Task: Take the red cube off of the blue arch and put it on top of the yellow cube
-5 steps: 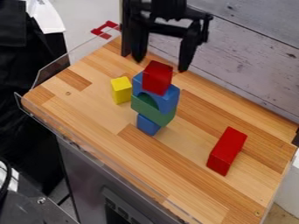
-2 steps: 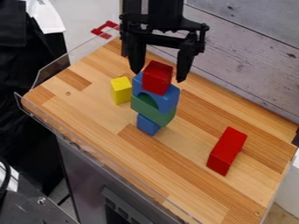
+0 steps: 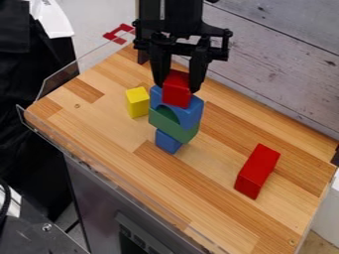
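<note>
At the upper middle the gripper [image 3: 177, 88] hangs over the stack, its two fingers closed in on either side of the red cube [image 3: 177, 93]. That cube rests on top of the blue arch [image 3: 189, 115], which sits on a green block with a small blue block under it. Just left of the stack, the yellow cube [image 3: 138, 102] stands on the wooden surface with nothing on top of it.
A long red block [image 3: 257, 171] lies on the wooden table [image 3: 218, 208] at the right. Clear plastic edging [image 3: 59, 83] runs along the left and front sides. A grey plank wall [image 3: 285, 64] rises behind the table.
The gripper has come down to the top of the stack, and its fingers have drawn together around the red cube. The cube is turned slightly; the other blocks have not moved.
</note>
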### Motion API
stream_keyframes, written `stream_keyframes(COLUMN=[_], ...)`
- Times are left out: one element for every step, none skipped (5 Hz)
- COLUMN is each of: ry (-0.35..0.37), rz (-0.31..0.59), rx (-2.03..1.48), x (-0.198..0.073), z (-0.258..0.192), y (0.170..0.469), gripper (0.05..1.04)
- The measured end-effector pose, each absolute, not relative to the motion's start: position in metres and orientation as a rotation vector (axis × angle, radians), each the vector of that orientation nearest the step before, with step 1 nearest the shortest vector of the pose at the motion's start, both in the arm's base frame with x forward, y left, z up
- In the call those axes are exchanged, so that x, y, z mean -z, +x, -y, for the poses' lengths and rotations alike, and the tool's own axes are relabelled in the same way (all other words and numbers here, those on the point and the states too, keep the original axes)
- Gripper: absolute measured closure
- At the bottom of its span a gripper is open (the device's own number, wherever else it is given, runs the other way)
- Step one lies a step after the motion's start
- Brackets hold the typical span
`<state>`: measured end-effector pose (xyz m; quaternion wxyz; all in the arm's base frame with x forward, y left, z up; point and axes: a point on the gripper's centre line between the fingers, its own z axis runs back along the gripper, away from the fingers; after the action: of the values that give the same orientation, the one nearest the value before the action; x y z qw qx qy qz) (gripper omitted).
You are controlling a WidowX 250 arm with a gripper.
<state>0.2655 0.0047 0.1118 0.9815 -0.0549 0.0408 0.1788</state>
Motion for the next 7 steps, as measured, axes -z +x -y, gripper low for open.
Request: stream_keyframes(ry=[-0.107, -0.084, -0.059, -0.064, -0.061, -0.047, -0.025], rz=[-0.090, -0.044, 0.011, 0.043, 0.052, 0.049, 0.058], rx=[-0.360, -0.360, -0.434, -0.560, -0.708, -0.809, -0.870], x=[-0.112, -0.131, -0.155, -0.168, -0.157, -0.139, -0.126], z=[-0.005, -0.006, -0.016, -0.034, -0.056, -0.068, -0.074], y=[0.265, 0.278, 0.292, 0.298, 0.294, 0.288, 0.288], gripper=[0.535, 0.536, 0.536, 0.536, 0.536, 0.536, 0.536])
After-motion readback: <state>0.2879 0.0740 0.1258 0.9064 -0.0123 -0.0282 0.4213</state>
